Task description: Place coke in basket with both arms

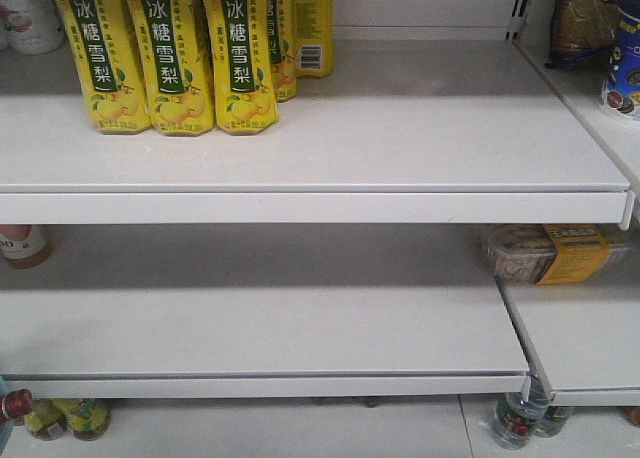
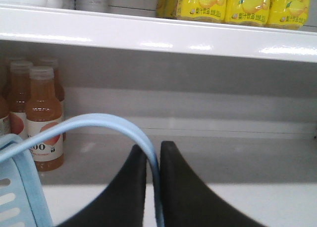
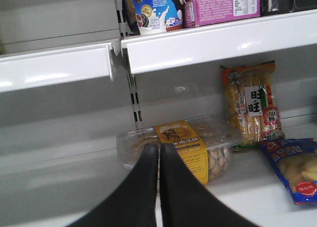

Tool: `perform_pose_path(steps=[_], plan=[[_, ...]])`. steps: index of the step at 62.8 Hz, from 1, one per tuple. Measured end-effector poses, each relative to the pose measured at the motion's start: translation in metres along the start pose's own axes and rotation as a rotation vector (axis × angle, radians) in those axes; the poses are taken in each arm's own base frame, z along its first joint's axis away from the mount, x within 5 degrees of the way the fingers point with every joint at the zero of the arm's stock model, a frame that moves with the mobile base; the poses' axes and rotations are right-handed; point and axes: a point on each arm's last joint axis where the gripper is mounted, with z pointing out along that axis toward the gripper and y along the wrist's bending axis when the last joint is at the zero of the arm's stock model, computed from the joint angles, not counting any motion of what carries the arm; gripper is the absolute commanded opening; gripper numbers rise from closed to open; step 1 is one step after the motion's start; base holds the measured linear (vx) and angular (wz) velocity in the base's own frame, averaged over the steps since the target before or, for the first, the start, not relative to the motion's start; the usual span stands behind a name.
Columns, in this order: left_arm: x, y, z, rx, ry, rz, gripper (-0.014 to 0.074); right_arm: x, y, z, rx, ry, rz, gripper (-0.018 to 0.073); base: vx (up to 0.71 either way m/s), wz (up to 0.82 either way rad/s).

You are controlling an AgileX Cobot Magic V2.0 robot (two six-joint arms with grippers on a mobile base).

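- Coke bottle, dark with a red cap: partly visible at the lower left edge of the front view, by the pale blue basket.
- Pale blue plastic basket [image 2: 20, 187], slotted side showing at the lower left of the left wrist view; its flat band handle [image 2: 99, 125] arches up and runs down between the black wedge fingers.
- Left gripper [image 2: 153, 160]: black fingers pinched onto the handle band, one on each side, with only the band between them.
- Right gripper [image 3: 159, 152]: black fingers pressed together, nothing between them, tips in front of a clear plastic tray of biscuits with a yellow label [image 3: 183, 147].
- Orange juice bottles with pale caps [image 2: 44, 118], upright on the white shelf [image 2: 198, 162] behind the basket, to the left.
- Yellow pear-drink bottles with green labels [image 1: 170, 58], in a row on the upper white shelf board [image 1: 400, 128] of the front view.
- Yellow-and-orange snack bag [image 3: 252, 105], standing right of the tray; blue crisp bag [image 3: 294, 167] lying just below it.
- Pink carton [image 3: 220, 9] and blue-and-white cup [image 3: 156, 11] on the shelf above.
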Motion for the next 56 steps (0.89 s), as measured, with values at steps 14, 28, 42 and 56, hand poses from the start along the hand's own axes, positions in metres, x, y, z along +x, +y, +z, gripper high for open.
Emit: perform_pose_path(steps=[14, 28, 42, 56], plan=[[0.0000, 0.0000, 0.0000, 0.000, 0.000, 0.000, -0.0006, -0.0082, -0.0002, -0.0004, 0.001, -0.091, 0.027, -0.0005, 0.00, 0.00], [0.0000, 0.0000, 0.0000, 0.000, 0.000, 0.000, -0.0006, -0.0081, 0.0004, -0.0004, -0.003, -0.089, -0.049, -0.0005, 0.00, 0.00], [0.0000, 0.0000, 0.0000, 0.000, 0.000, 0.000, -0.0006, -0.0066, 0.0005, -0.0002, -0.002, -0.073, -0.104, -0.0005, 0.00, 0.00], [0.0000, 0.0000, 0.0000, 0.000, 0.000, 0.000, -0.0006, -0.0070, 0.0006, -0.0003, -0.002, -0.077, -0.106, -0.0005, 0.00, 0.00]])
